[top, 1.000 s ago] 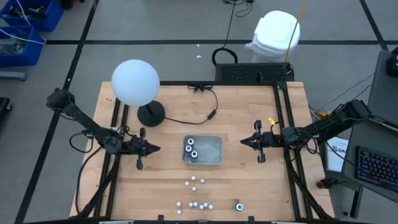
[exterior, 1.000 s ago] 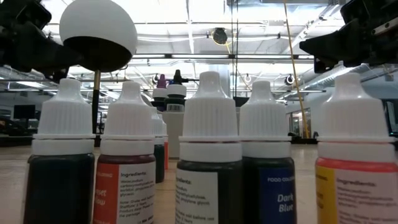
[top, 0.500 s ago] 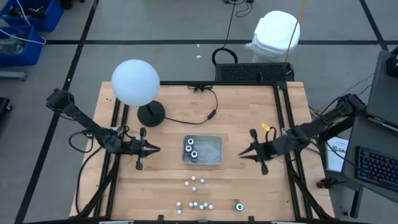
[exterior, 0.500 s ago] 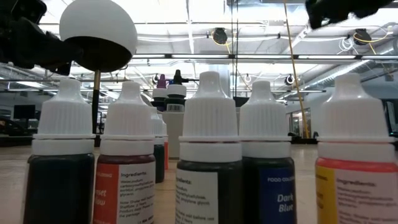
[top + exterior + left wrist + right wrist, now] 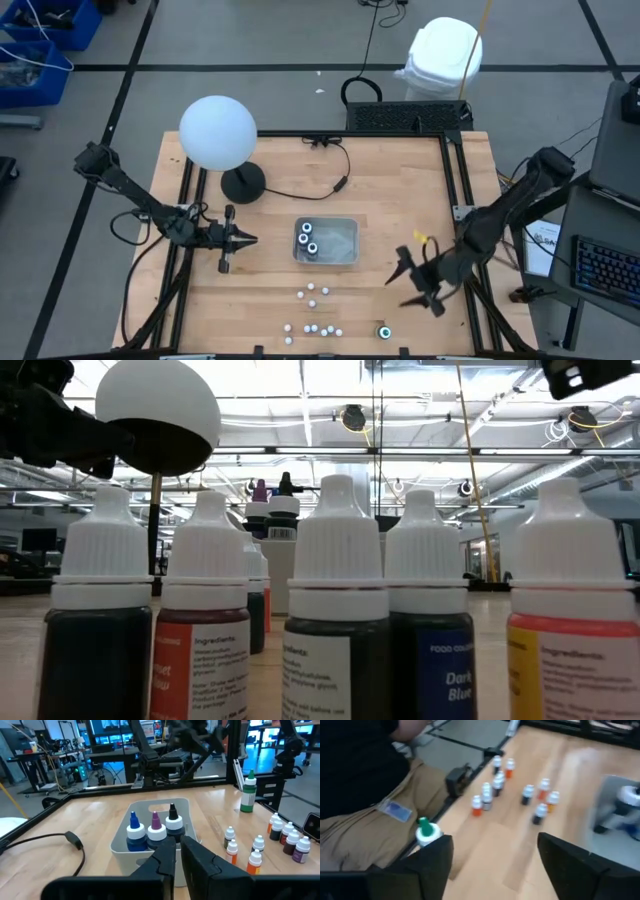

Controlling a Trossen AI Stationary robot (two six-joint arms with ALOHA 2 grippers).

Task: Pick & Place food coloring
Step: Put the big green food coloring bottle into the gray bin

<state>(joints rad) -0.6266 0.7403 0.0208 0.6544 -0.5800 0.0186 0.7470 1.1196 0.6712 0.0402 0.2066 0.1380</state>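
Right gripper, fingers spread wide apart and empty, hangs over the table's front right, just beside the green-topped bottle and right of the small bottles clustered before the tray. Three larger bottles stand inside the tray. Left gripper, fingers nearly together, waits left of the tray.
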